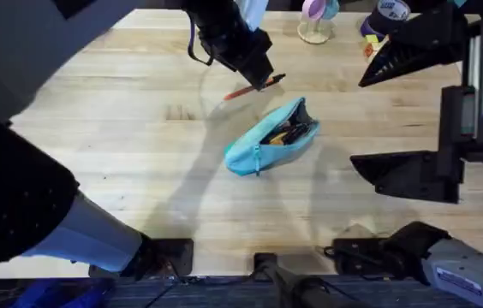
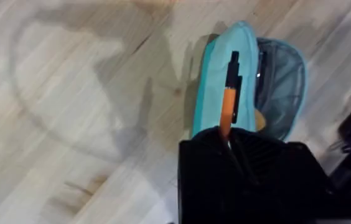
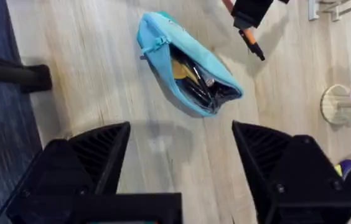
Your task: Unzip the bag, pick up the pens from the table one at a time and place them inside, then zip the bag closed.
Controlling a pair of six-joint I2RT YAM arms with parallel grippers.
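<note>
From overhead I see the bag (image 1: 271, 139) lying unzipped mid-surface (image 1: 139, 128), my left pincer (image 1: 263, 79) clenched on an orange pen (image 1: 254, 87) toward the far edge. Left wrist: pen (image 2: 228, 102) above the bag (image 2: 225, 81). Right wrist: my right pincer (image 3: 182, 146) stands released, bag (image 3: 185, 62) beyond.

Bag (image 1: 271, 137) lies near the middle of the table (image 1: 122, 128), slanted, mouth gaping open, several pens (image 3: 191, 78) lying inside it. Left gripper (image 1: 263, 79) reaches in from the far side, just behind the bag and above the tabletop, clamped on one pen (image 2: 228, 99) whose free end sticks out sideways. Right gripper (image 3: 182, 162) sits off to the right of the bag, well apart from it, fingers spread wide. A small stand (image 1: 314, 26) is at the far edge, behind the bag.
</note>
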